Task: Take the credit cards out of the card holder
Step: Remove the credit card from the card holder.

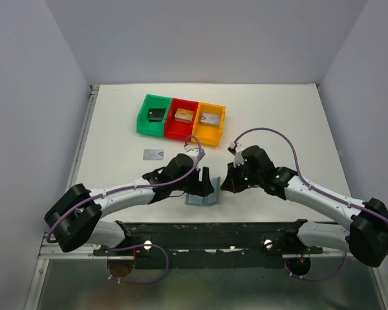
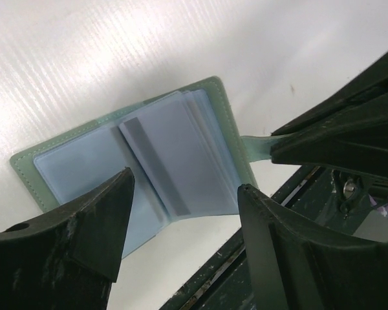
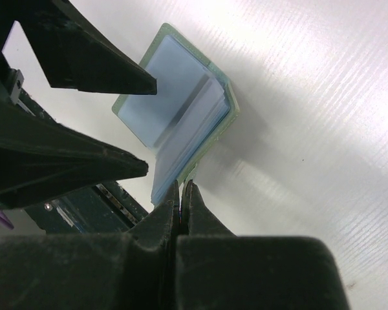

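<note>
Right then, the card holder (image 2: pixel 149 161) lay open like a little book on the desk (image 1: pixel 278 116), close to the near edge and in between the two arms. It was grey-green on the outside, with pale blue see-through pockets on the inside. The pockets fanned up from the middle fold, and one leaf had a dark grey stripe down it. I could not tell for sure how many cards were inside.

A small side tab (image 2: pixel 255 147) stuck out from the right edge of the card holder. The right hand (image 3: pixel 181 187) was pinched tight on that tab, so it held the holder in place from the right side.

The left hand (image 2: pixel 184 187) hung just over the open pockets. Its two fingers were spread wide, one on each side of the middle leaf, and they held nothing. So the left hand was the nearer one for pulling a card, and the pockets sat right under it. I think it would need to come down and close on a card's edge.

Farther back on the desk lay one thin silvery card (image 1: pixel 154 154), flat and alone. Behind that stood three bins (image 1: pixel 181 116) in a row, green, red and orange.
</note>
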`<act>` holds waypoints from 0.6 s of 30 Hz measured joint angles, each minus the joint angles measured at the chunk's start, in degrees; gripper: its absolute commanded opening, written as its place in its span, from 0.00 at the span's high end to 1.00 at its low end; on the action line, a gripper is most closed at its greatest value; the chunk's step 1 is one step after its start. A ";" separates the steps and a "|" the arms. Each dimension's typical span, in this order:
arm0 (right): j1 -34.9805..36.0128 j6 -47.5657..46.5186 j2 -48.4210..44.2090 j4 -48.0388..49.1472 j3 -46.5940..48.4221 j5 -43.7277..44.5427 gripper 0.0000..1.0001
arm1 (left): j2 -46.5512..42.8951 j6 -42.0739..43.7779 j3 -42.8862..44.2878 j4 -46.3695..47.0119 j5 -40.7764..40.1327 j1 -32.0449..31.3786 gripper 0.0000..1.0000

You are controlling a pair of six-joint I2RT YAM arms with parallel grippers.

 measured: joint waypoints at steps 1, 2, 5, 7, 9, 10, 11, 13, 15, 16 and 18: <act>0.00 0.00 0.00 0.00 0.00 -0.02 1.00 | 0.52 0.00 0.00 -0.07 -0.11 0.00 0.25; 0.00 0.00 0.00 0.00 0.00 -0.02 1.00 | 1.18 0.02 0.02 -0.28 -0.24 0.00 0.25; 0.00 0.00 0.00 0.00 0.00 -0.02 1.00 | 3.45 0.04 0.15 -1.27 -0.35 0.00 0.25; 0.00 0.00 0.00 0.00 0.00 -0.02 1.00 | 4.28 0.04 0.15 -1.86 -0.33 0.00 0.25; 0.00 0.00 0.00 0.00 0.00 -0.04 1.00 | 4.83 0.04 0.31 -2.14 -0.33 0.00 0.23; 0.00 0.00 0.00 0.00 0.00 -0.04 1.00 | 4.98 0.07 0.48 -2.23 -0.31 0.00 0.23; 0.00 0.00 0.00 0.00 0.00 -0.04 1.00 | 5.09 0.07 0.76 -2.23 -0.28 0.00 0.22; 0.00 -0.02 0.00 0.00 0.00 -0.04 1.00 | 5.11 0.09 1.03 -2.16 -0.26 0.00 0.21; 0.00 -0.02 0.00 0.00 0.00 -0.04 1.00 | 5.11 0.07 1.18 -2.12 -0.24 0.00 0.21; 0.00 0.00 0.02 0.00 0.00 -0.04 1.00 | 5.11 0.07 1.20 -2.12 -0.22 0.00 0.21; 0.00 -0.02 0.02 0.00 0.00 -0.04 1.00 | 5.14 0.09 1.22 -2.10 -0.20 0.00 0.21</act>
